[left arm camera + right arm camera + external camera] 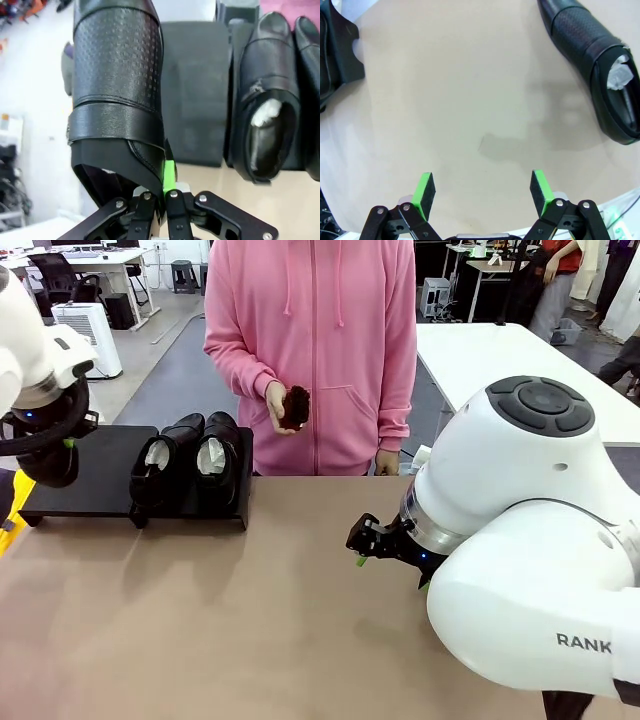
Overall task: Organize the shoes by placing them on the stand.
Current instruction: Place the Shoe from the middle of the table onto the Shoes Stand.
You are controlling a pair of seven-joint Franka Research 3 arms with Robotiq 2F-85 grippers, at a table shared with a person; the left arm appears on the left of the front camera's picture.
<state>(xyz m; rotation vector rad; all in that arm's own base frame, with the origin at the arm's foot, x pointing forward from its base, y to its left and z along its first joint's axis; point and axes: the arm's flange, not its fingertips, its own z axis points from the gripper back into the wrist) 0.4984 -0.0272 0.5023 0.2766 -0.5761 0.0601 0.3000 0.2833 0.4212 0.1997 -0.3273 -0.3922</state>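
My left gripper [162, 186] is shut on the heel rim of a glossy black shoe [117, 90], which hangs toe-down over the left end of the matte black stand [195, 90]. From the front, that gripper [62, 445] and the shoe [52, 472] hover at the stand's [95, 485] left edge. Two paper-stuffed shoes [160, 465] [218, 460] sit side by side on the stand's right part. Another black shoe [595, 60] lies on the table ahead of my right gripper [482, 192], which is open with nothing in it, low over the table [372, 540].
A person in a pink hoodie [315, 340] stands at the far side holding a small brown brush [296, 405]. The tan tabletop [220, 620] is bare in front. My bulky right arm [520, 540] covers the table's right part.
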